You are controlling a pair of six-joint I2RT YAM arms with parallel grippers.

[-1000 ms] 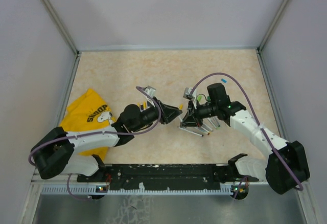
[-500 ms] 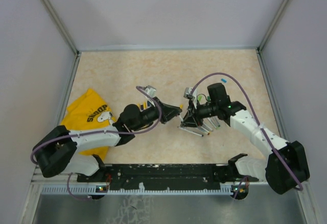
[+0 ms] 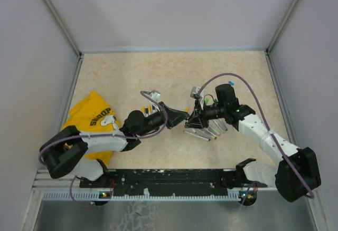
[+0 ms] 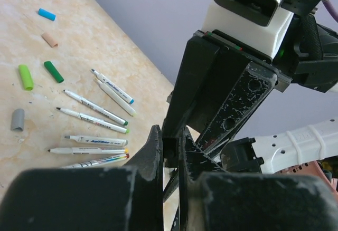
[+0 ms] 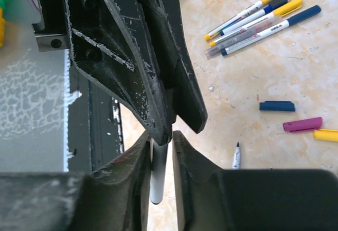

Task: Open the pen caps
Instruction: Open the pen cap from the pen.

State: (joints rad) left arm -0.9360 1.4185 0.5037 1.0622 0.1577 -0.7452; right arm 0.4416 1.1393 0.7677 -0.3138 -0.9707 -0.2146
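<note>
Looking down from overhead, I see both arms reaching toward the middle of the table (image 3: 132, 78), their tips meeting nose to nose. The left gripper (image 4: 170, 138) has its fingers pressed together on a small dark piece (image 4: 170, 152). Through the right wrist camera, a white pen (image 5: 158, 181) runs from the left gripper's tips straight back between the fingers of the right gripper (image 5: 161, 141). Those fingers stand close on either side of the barrel with a sliver of light along one edge, so I cannot tell whether they grip it or merely flank it. The pen is off the table, bridging the two grippers.

Beyond the left gripper lies a row of bare-tipped pens (image 4: 95, 109). Farther out lie loose caps, none touching another: a blue cap (image 4: 46, 14), a tan cap (image 4: 49, 39), a dark green cap (image 4: 53, 71) with a light green cap (image 4: 25, 77) near it, and a grey cap (image 4: 18, 119).

The right wrist camera shows a bundle of capped pens (image 5: 259, 17) with yellow and blue ends lying against each other. Nearer to me are a navy cap (image 5: 277, 105), a magenta cap (image 5: 302, 124) and a yellow cap (image 5: 326, 134) at the frame edge.

A yellow cloth (image 3: 90, 116) lies at the table's left side, partly under the left arm.
</note>
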